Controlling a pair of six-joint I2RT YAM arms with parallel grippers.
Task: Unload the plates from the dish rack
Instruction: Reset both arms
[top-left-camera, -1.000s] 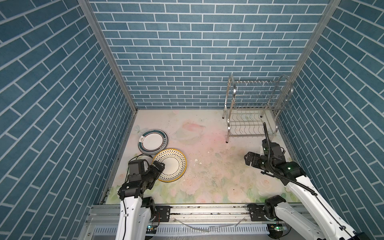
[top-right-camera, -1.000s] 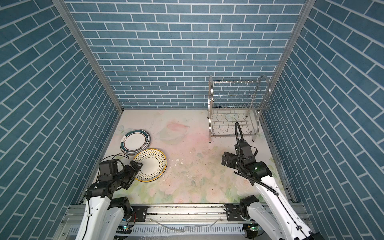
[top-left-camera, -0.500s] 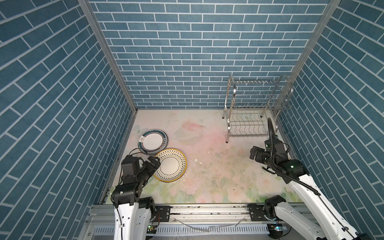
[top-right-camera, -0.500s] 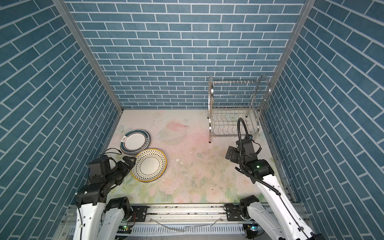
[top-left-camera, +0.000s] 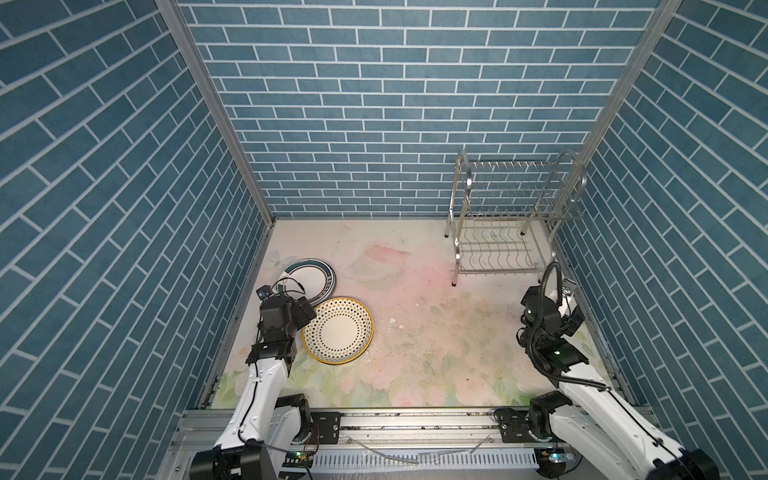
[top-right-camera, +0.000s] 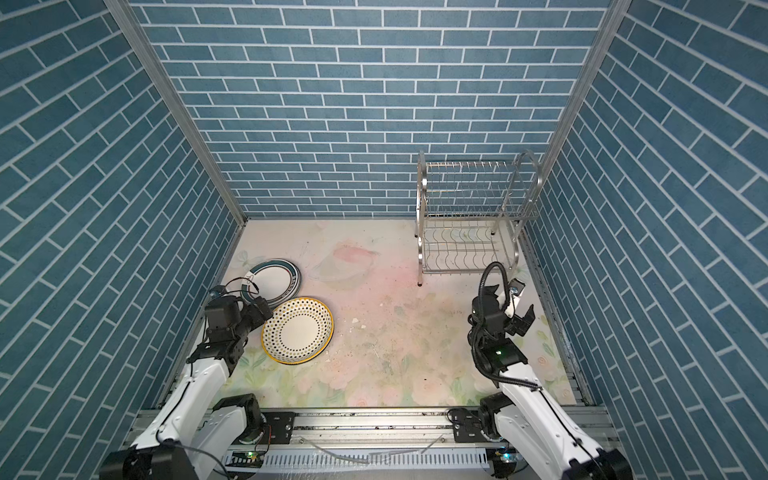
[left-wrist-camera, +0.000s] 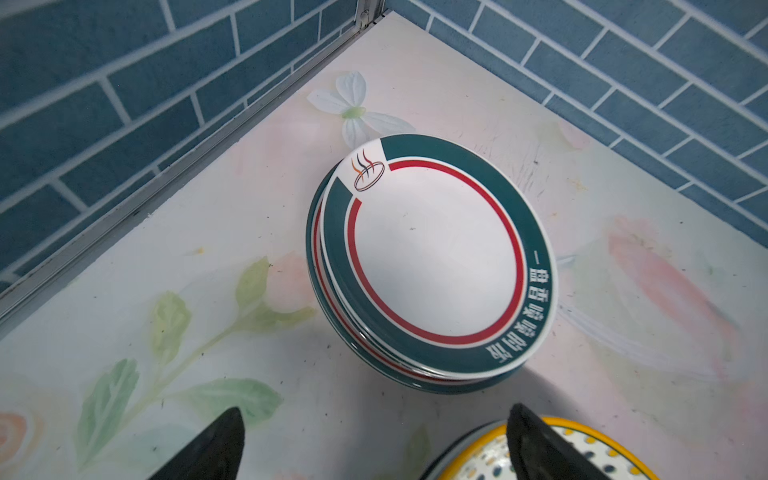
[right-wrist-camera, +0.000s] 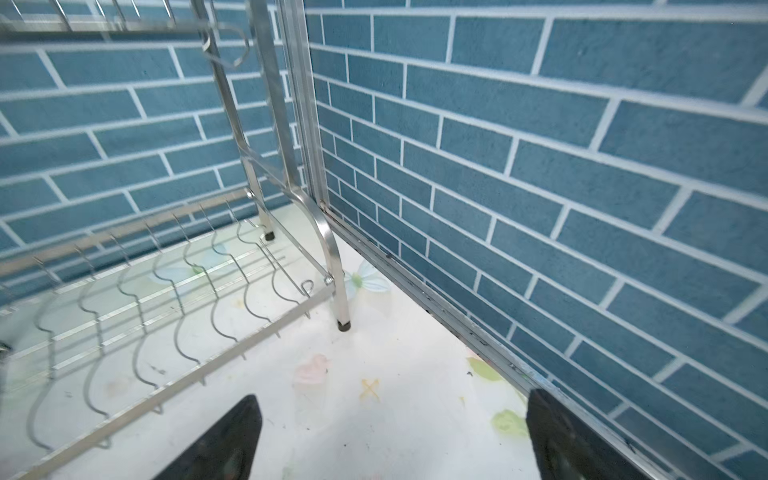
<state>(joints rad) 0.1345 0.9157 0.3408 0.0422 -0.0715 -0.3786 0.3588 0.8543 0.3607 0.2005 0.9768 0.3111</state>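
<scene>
Room: three blue brick walls (top-left-camera: 374, 104). Surface: floral tabletop (top-left-camera: 436, 332), pale, crumb-speckled. Holdings: dish rack (top-left-camera: 511, 217), far right corner; teal-banded stack of plates (left-wrist-camera: 432, 257), left side; yellow-dotted plate (top-left-camera: 338, 330) just beside it. My left gripper (left-wrist-camera: 374, 449) and right gripper (right-wrist-camera: 390, 440): jaws spread, nothing held.

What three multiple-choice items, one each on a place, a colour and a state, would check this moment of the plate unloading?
1. Where does the dish rack stand?
A. far right corner
B. far left corner
C. middle, near the arms

2. What colour edges the dotted plate?
A. red
B. yellow
C. teal

3. How is the right tool?
A. shut on a plate
B. open, holding nothing
C. shut on a rack wire

1 A: both top views show it in the far right corner.
2 B: a yellow band rings the plate's rim.
3 B: in the right wrist view its jaws stand wide apart over bare table.
</scene>
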